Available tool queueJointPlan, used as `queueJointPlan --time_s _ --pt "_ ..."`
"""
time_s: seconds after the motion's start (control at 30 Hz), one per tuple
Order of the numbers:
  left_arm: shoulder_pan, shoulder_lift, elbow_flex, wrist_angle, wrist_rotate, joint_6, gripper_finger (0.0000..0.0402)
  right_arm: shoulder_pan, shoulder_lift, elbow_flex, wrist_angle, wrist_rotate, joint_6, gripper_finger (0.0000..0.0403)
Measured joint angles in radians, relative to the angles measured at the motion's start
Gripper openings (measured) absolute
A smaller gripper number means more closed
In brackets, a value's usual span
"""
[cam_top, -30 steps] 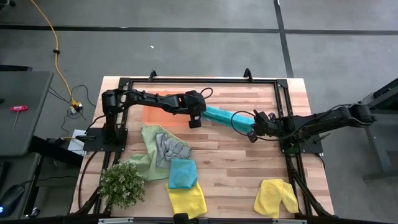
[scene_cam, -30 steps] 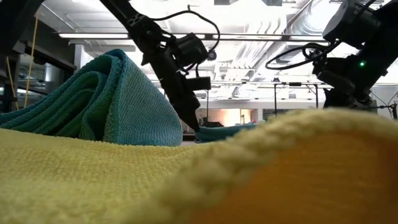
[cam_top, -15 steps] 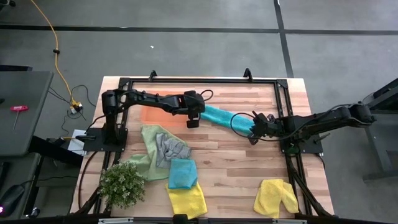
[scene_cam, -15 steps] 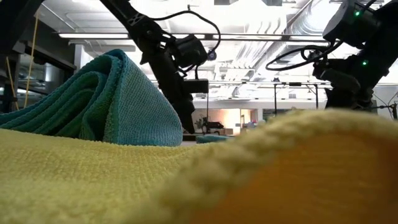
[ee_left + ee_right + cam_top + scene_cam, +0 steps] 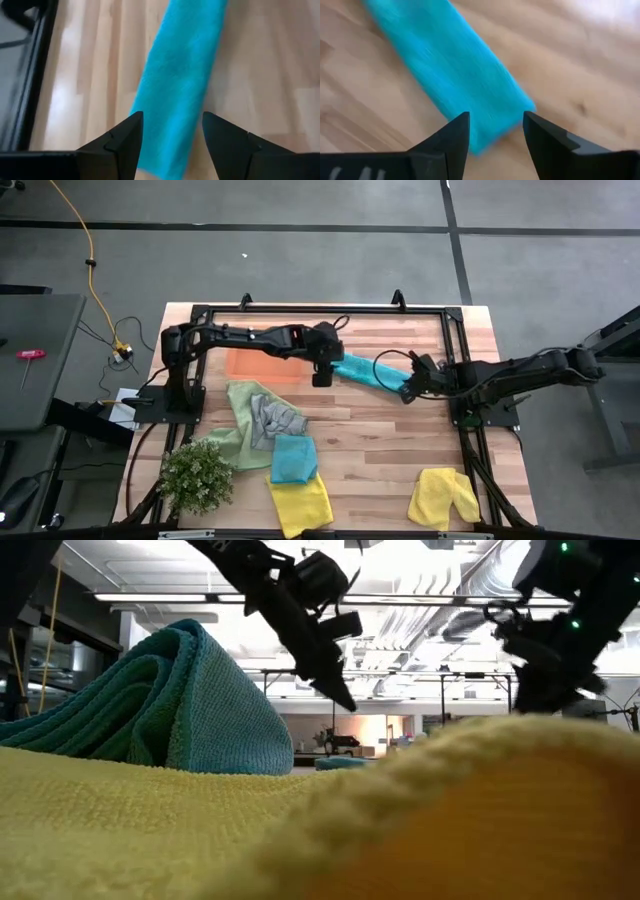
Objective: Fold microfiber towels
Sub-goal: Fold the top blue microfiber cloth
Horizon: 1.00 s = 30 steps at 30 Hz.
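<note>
High view: I see the left claw [image 5: 322,372] over one end of a long folded teal towel [image 5: 368,372] that lies on the tabletop [image 5: 380,440], with the right claw [image 5: 412,387] at its other end, toward three o'clock. An orange tray [image 5: 262,365] sits under the left arm. Toward seven o'clock lie a light green towel [image 5: 237,420], a grey towel [image 5: 272,418], a second teal towel [image 5: 294,459] and a yellow towel [image 5: 300,500], with a bushy plant [image 5: 197,475] beside them. Another yellow towel [image 5: 443,497] lies at five o'clock.

Low view: yellow cloth fills the foreground, a teal heap rises at nine o'clock, and both arms hang above.

Left wrist view: my left claw's fingers [image 5: 125,142] stand wide apart, nothing between them, the teal strip lying flat on the wood beyond.

Right wrist view: the right claw's fingers [image 5: 452,140] are also spread, holding nothing, the towel's end just past them.
</note>
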Motion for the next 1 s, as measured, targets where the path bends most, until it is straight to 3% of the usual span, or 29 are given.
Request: queueJointPlan --time_s 0.23,0.43,0.67,1.0 --pt "0.03 0.006 -0.002 0.005 0.014 -0.013 0.0195 0.005 -0.04 -0.063 -0.049 -0.058 0.238 0.0177" --pt "0.031 0.006 -0.002 0.006 0.016 -0.027 0.0195 -0.003 -0.065 -0.153 0.11 -0.065 0.428 0.0177" --pt "0.027 0.006 -0.002 0.019 0.016 -0.054 0.0195 -0.034 -0.063 -0.304 0.473 -0.074 0.511 0.0177" --pt "0.027 0.006 -0.002 0.023 0.016 -0.057 0.0195 -0.047 -0.066 -0.36 0.52 -0.057 0.565 0.0177"
